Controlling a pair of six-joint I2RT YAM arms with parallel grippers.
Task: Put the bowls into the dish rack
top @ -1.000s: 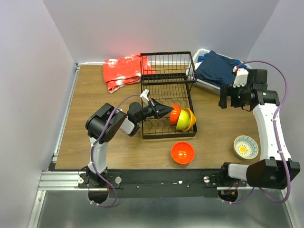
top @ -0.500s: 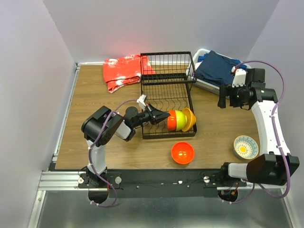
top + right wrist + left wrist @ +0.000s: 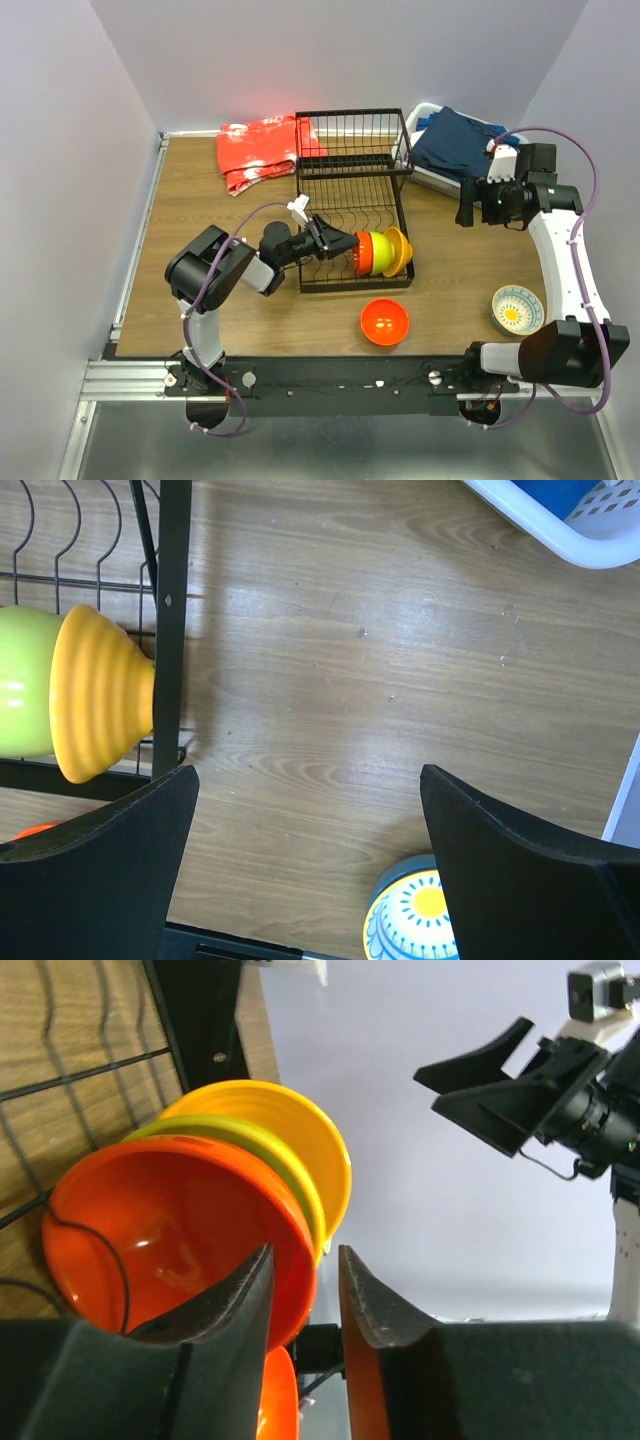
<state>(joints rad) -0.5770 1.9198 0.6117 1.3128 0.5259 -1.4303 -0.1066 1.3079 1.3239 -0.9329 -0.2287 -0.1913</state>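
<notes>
Three bowls stand nested on edge in the near right corner of the dish rack (image 3: 352, 170): the red-orange bowl (image 3: 361, 254) on the left, the lime green bowl (image 3: 378, 254) in the middle and the yellow-orange bowl (image 3: 398, 249) on the right. Their mouths face left toward your left arm and their feet point right, so the stack's long axis runs left to right along the rack's near rail.

Your left gripper (image 3: 305, 1260) is narrow, its fingers (image 3: 225, 1305) straddling the red-orange bowl's rim. They are opening and letting go of it, and a sliver of light shows beside the rim. You look to be at the seating step. The next move calls for backing out leftward without dragging the bowl off its wires.

Two bowls wait on the table, mouths up: a second red-orange one (image 3: 385, 321) just near of the rack, and the patterned bowl (image 3: 517, 309) at the near right. Your right gripper (image 3: 308, 780) hangs wide and holds nothing. It sits far of the patterned bowl and well apart from it, so it would need to come down nearer.
</notes>
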